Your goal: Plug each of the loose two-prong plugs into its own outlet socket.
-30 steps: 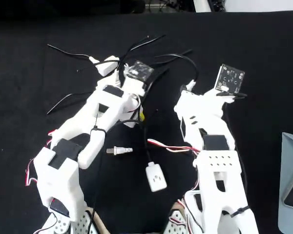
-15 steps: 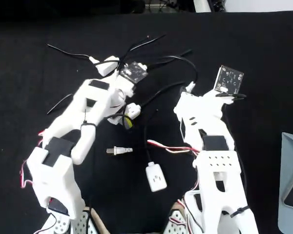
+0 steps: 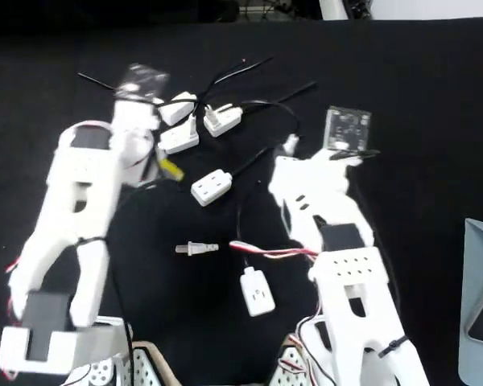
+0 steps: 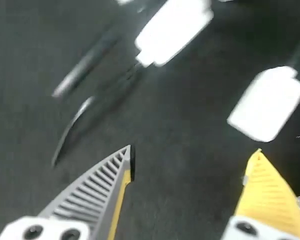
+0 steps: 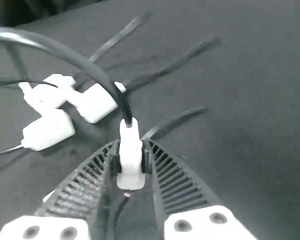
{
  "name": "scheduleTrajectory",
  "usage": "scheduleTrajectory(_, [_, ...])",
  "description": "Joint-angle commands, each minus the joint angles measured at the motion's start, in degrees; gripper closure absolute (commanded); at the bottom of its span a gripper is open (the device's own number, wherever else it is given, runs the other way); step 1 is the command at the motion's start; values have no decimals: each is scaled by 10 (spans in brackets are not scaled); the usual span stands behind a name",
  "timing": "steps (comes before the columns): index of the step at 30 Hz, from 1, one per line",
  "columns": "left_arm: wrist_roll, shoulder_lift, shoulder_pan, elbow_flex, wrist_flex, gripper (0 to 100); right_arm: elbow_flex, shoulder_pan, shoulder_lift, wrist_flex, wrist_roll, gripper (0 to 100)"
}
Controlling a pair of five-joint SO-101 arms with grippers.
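Gripping a small white plug point(image 5: 131, 175) across its body, the right gripper point(image 5: 130, 149) is closed narrow, ribbed grey fingers point(image 5: 85, 180) pressed on both sides. A stiff black cord point(image 5: 65, 52) arcs out of the plug's top. In the high view this plug point(image 3: 291, 144) sits upper centre, at the tip of the right gripper point(image 3: 288, 154), with the white arm stretched up from the lower edge.

A second plug point(image 3: 196, 248) lies flat at centre frame, white body, thin prongs toward the left, apart from both arms. Just below it is a lower socket point(image 3: 258, 291), a white rounded block on a black lead. A middle socket point(image 3: 211, 186) lies above centre. Three more white blocks point(image 3: 179, 138) cluster in the upper left-centre, leads tangled.

The left gripper point(image 3: 163, 163) hangs just left of the middle socket, arm running up the left side. Its jaws stand wide, one ribbed grey finger point(image 4: 107, 175) and one yellow finger point(image 4: 265, 187), holding nothing. The surface is matte black cloth point(image 3: 435, 96).
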Motion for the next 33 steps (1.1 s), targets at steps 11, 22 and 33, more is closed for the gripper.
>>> scheduleTrajectory(11, [80,-180,-182,314,-189,745,-40,-147,50,-30,98,986])
scheduleTrajectory(22, [81,-222,-182,402,-246,745,-45,-208,240,-209,134,987])
scheduleTrajectory(33, [78,-220,-180,406,-246,745,-46,-217,299,-249,135,987])
